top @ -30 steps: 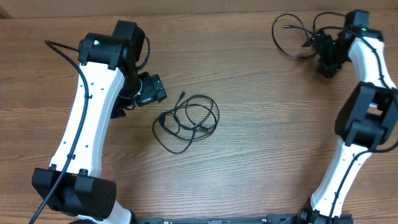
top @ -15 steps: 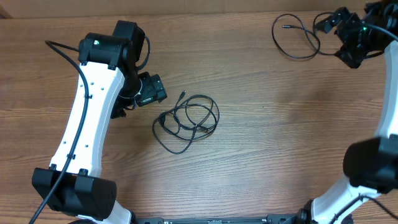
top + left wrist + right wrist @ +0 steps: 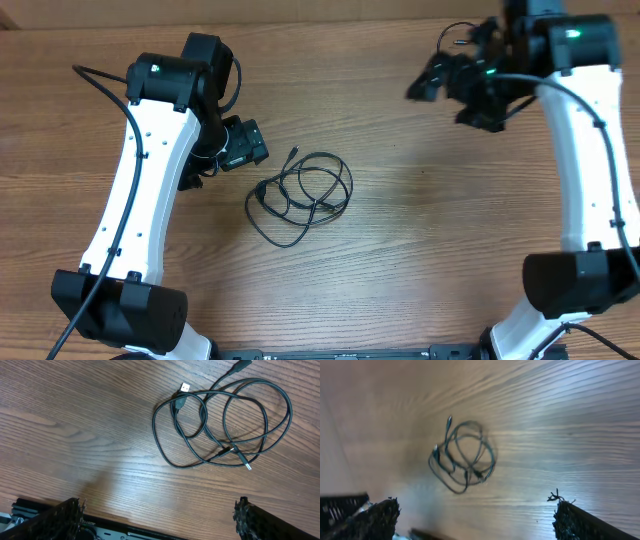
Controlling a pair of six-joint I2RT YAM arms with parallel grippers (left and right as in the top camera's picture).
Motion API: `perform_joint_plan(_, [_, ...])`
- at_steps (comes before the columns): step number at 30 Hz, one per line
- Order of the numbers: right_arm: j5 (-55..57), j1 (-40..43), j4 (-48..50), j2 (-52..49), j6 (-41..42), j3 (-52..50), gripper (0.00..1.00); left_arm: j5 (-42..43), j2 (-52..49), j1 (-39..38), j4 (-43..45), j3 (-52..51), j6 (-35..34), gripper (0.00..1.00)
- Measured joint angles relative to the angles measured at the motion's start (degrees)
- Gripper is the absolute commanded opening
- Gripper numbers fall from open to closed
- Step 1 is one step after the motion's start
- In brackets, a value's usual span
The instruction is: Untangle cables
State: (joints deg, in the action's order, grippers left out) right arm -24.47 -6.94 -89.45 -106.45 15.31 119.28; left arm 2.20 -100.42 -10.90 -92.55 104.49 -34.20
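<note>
lying well inside table (image 3: 420,250) edges: cables (image 3: 300,196), tangled.

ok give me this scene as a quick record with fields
surface: wooden table
coiled cables: one tangled bundle, table centre, nothing touching it
second cable: loose loop at far right, partly hidden by the right arm
left fingers: open, empty, apart from the bundle
right fingers: open, empty, raised above the table

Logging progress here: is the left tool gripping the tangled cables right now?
No, the cables lie loose on the table, clear of the open left tool.
</note>
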Motion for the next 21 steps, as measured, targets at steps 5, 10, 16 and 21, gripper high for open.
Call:
perform_joint_plan(5, [1.2, -7.2, -0.1, 0.0, -1.0, 0.0, 1.00, 0.0, 0.0, 0.0, 0.0, 0.0, 0.0, 0.99])
perform_joint_plan(10, [3.5, -14.3, 0.1, 0.0, -1.4, -0.6, 1.00, 0.1, 0.0, 0.0, 3.7, 0.0, -0.2, 1.00])
perform_joint_plan(16, [6.3, -19.0, 3.3, 0.0, -0.3, -6.4, 1.00, 4.6, 0.0, -0.3, 3.4, 0.0, 1.5, 0.72])
perform_joint_plan(21, [7.4, -18.9, 12.5, 0.0, 3.4, -13.9, 1.00, 7.9, 0.0, -1.5, -0.3, 0.0, 6.4, 0.64])
